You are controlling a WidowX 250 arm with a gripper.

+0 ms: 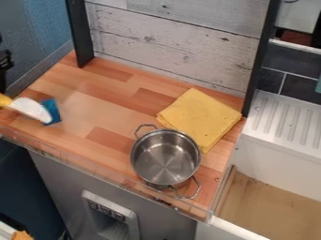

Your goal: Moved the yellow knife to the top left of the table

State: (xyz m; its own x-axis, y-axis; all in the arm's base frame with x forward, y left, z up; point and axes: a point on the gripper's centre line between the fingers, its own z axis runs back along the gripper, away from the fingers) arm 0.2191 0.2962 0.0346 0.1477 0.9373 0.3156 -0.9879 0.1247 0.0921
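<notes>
While the yellow knife (29, 108) shows just below the fingers (3, 86), opening unclear, hold unclear

The pot (165, 158) is glossy metal, the towel (201, 117) matt cloth, the tabletop (116, 110) smooth wood.

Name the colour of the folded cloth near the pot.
The cloth is yellow, clearest in the camera view.

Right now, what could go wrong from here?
The yellow handle runs out of view at the left, so a poor grip might go unseen. The pot stands near the clear front rail; a bump could push it there, perhaps dragging the yellow cloth beside it.
</notes>
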